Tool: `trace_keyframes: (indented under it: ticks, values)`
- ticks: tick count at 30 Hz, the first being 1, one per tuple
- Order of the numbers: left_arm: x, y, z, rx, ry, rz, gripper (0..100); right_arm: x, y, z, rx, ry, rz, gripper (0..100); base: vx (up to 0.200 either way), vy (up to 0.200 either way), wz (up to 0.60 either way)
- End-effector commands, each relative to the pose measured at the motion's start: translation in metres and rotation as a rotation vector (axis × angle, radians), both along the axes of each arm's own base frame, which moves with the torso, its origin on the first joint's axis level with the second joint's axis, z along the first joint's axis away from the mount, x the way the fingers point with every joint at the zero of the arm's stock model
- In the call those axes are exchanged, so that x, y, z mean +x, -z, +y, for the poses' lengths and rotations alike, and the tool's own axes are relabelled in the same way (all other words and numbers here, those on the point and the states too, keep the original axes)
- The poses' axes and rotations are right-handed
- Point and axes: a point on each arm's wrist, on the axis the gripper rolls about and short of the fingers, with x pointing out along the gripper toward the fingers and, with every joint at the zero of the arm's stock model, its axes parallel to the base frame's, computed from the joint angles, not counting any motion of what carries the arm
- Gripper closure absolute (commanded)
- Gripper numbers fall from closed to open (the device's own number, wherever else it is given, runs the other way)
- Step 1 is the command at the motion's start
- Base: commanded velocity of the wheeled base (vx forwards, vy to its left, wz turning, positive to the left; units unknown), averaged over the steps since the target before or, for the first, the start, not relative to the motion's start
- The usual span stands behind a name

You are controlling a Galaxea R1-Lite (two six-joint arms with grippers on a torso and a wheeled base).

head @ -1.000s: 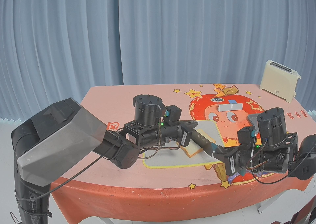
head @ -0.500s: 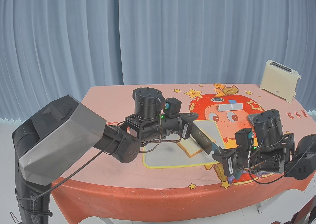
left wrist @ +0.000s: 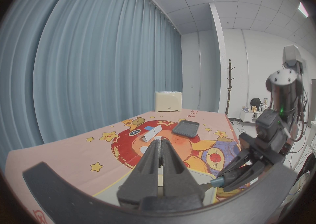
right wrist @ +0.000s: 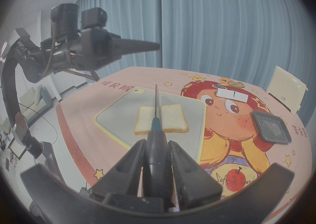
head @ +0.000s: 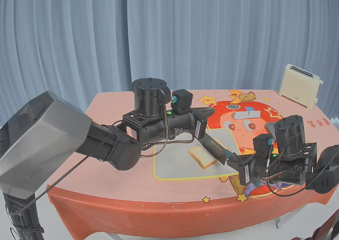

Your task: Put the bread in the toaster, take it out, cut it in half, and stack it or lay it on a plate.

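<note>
A slice of bread (head: 202, 156) (right wrist: 171, 119) lies flat on the grey, yellow-edged cutting board (head: 176, 166) (right wrist: 115, 119). My right gripper (head: 232, 162) (right wrist: 156, 145) is shut on the handle of a knife (head: 215, 147) (right wrist: 155, 102). The blade stands edge-down along the middle of the slice. I cannot tell whether the bread is cut through. My left gripper (head: 210, 111) (left wrist: 161, 144) (right wrist: 153, 46) hangs shut and empty in the air above the board's far side, clear of the bread. The cream toaster (head: 300, 85) (left wrist: 168, 101) (right wrist: 287, 89) stands at the far right corner.
A dark square tray (head: 271, 126) (left wrist: 186, 128) (right wrist: 271, 126) lies right of the board, partly behind my right arm. A small white and blue box (head: 247, 113) (right wrist: 232, 95) sits beyond the board. The table's front edge runs close below my right arm.
My left gripper has risen away from the board, uncovering the slice. The right gripper stays with the knife over the bread, shifted only slightly.
</note>
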Motion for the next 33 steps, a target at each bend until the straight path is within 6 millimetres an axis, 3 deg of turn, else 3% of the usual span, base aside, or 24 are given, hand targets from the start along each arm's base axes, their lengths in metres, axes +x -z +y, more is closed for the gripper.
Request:
trace_keyframes:
  ticks: [1, 5, 7, 9, 19, 33]
  values:
    - [-0.019, -0.032, 0.022, -0.026, -0.017, -0.035, 100, -0.001, 0.0, -0.001, 0.002, 0.0, -0.003, 100, 0.0, 0.0, 0.0]
    - [-0.026, -0.031, 0.043, -0.005, -0.06, -0.019, 100, 0.0, 0.004, -0.001, -0.01, 0.003, 0.009, 100, 0.0, 0.0, 0.0]
    - [-0.026, -0.031, 0.043, -0.005, -0.06, -0.019, 100, 0.0, 0.004, -0.001, -0.01, 0.003, 0.009, 100, 0.0, 0.0, 0.0]
    - [-0.038, -0.035, 0.068, 0.002, -0.096, -0.009, 100, 0.004, 0.005, -0.005, -0.013, 0.022, 0.011, 100, 0.0, 0.0, 0.0]
    - [-0.072, -0.046, 0.122, 0.01, -0.184, -0.003, 100, 0.011, 0.004, -0.012, -0.013, 0.057, 0.006, 100, 0.0, 0.0, 0.0]
    - [-0.102, -0.044, 0.174, 0.021, -0.319, 0.016, 100, 0.008, 0.0, -0.01, -0.002, 0.045, -0.005, 100, 0.0, 0.0, 0.0]
